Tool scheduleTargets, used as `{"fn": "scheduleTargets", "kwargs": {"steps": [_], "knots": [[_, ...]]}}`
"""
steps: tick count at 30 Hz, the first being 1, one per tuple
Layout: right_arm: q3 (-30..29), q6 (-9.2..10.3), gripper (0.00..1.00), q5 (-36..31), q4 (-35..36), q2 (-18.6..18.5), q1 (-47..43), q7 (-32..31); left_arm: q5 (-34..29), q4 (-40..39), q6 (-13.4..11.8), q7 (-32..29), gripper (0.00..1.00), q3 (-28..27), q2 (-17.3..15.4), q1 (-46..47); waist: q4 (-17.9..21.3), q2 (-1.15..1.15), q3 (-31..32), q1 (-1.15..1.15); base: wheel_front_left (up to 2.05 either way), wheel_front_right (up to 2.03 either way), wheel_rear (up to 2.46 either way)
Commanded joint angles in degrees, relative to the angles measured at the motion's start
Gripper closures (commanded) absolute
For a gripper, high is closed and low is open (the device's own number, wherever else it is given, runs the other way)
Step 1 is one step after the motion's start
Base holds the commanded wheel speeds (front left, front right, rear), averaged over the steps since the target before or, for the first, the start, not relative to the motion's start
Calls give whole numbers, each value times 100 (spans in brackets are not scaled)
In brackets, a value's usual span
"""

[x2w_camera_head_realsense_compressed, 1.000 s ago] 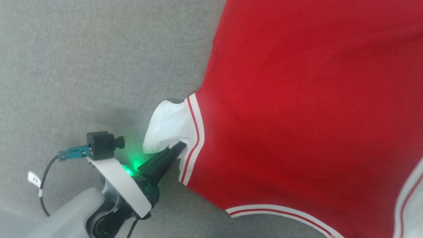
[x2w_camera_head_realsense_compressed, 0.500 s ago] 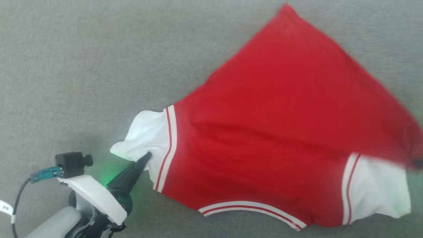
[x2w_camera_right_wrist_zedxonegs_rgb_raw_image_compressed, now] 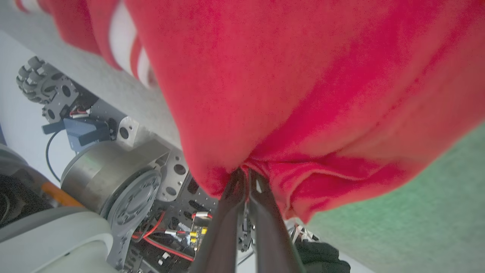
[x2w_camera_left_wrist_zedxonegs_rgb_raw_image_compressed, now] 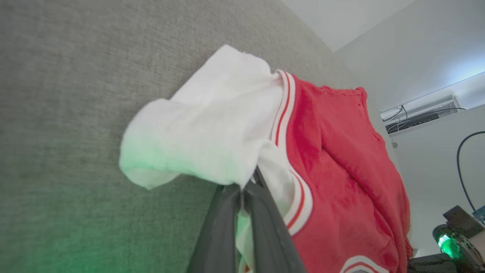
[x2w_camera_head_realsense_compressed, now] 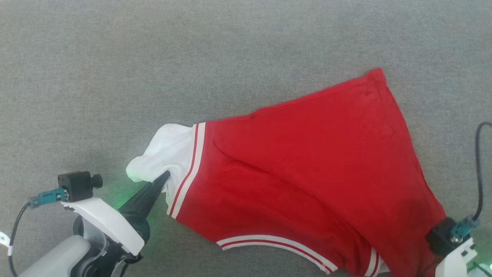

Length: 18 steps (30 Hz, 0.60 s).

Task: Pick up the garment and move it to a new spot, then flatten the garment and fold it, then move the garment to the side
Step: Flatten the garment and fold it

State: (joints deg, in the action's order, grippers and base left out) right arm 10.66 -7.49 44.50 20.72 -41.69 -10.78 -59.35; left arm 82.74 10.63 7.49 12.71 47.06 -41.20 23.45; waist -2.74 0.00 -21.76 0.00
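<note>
The garment (x2w_camera_head_realsense_compressed: pixel 303 165) is bright red cloth with white double-stripe trim, spread over the grey surface in the head view. Its white sleeve pokes out at the left corner. My left gripper (x2w_camera_head_realsense_compressed: pixel 164 177) is shut on that white sleeve; the left wrist view shows the garment (x2w_camera_left_wrist_zedxonegs_rgb_raw_image_compressed: pixel 341 159) and its white cloth pinched at my left gripper (x2w_camera_left_wrist_zedxonegs_rgb_raw_image_compressed: pixel 246 185). My right gripper (x2w_camera_right_wrist_zedxonegs_rgb_raw_image_compressed: pixel 244 174) is shut on a bunched red fold of the garment (x2w_camera_right_wrist_zedxonegs_rgb_raw_image_compressed: pixel 288 76) at the lower right corner. In the head view that corner is partly hidden by the right wrist camera (x2w_camera_head_realsense_compressed: pixel 446 236).
Grey fabric surface (x2w_camera_head_realsense_compressed: pixel 153 57) stretches open behind and left of the garment. The right wrist view shows the robot's base with a wheel (x2w_camera_right_wrist_zedxonegs_rgb_raw_image_compressed: pixel 41 83) and wiring (x2w_camera_right_wrist_zedxonegs_rgb_raw_image_compressed: pixel 182 231) below the surface's edge. A black cable (x2w_camera_head_realsense_compressed: pixel 478 161) loops at the far right.
The garment sits lower and smaller in view. The garment's right side has dropped toward the lower right, and its right white sleeve is now hidden. Both grips unchanged.
</note>
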Motion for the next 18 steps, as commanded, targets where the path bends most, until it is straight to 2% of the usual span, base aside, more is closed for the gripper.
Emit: {"fn": "scheduleTargets", "kwargs": {"steps": [1,2,3,6,12,15,18], "knots": [[-70,1,53,-85,23,83,108,104,5,-3,-9,4,100,-2,-15,36,15,0,-1,0,0,0,0],[-106,1,3,-180,50,109,138,173,10,-5,-9,2,100,-1,-23,40,25,0,2,0,0,0,0],[-143,1,0,-242,107,115,175,246,17,-5,-9,4,100,-5,-30,42,34,0,5,0,0,0,0],[-451,1,0,-160,334,81,157,366,49,-12,-8,44,100,-32,-28,1,53,0,19,0,0,0,0],[-1732,1,0,331,1075,29,249,214,10,-55,-8,93,100,18,92,-71,-15,0,-9,0,0,0,0],[-2234,1,0,512,1222,-60,660,59,-21,-76,-8,92,100,59,164,23,-122,0,-80,0,0,0,0],[-2358,1,0,475,1017,-92,1397,34,-62,-85,-8,58,100,120,278,167,-281,0,-184,0,0,0,0]]}}
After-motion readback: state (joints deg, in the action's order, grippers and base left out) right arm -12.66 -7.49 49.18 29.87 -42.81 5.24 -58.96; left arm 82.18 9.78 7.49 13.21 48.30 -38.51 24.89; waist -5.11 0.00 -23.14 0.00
